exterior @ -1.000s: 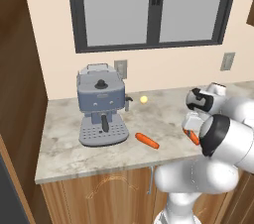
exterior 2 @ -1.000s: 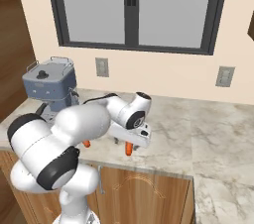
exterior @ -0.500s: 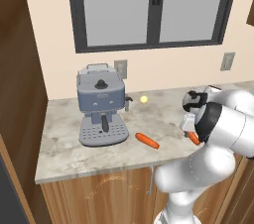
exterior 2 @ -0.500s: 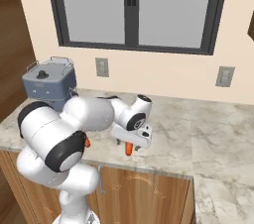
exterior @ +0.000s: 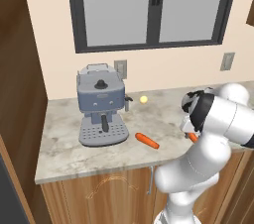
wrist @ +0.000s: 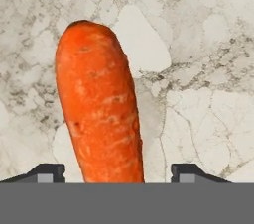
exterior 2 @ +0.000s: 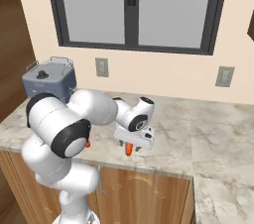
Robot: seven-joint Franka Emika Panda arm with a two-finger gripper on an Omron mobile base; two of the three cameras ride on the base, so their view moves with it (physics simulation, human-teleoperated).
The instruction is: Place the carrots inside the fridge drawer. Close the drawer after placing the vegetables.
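The tool [wrist: 115,171] hung low over the tabletop [wrist: 208,94] with its two dark fingertips [wrist: 47,172] standing apart on either side of one carrot [wrist: 99,114], a clear gap showing between each tip and the orange skin; nothing was gripped yet. In the hand view that carrot lay flat on the marble, its long axis running from 6 o'clock up to about 12, leaning slightly toward 11, rounded end at the top. In the right base view it showed just below the tool, near the front edge of the tabletop. The risk, as I judged it: the round, tapered body could roll or squirt forward as the jaws met it, and it lay left of centre between the tips, so one finger might touch first and nudge it toward the edge. The second carrot [exterior: 147,140] lay at the coffee machine's [exterior: 101,104] 4 o'clock in the left base view, its long axis running 10 to 4
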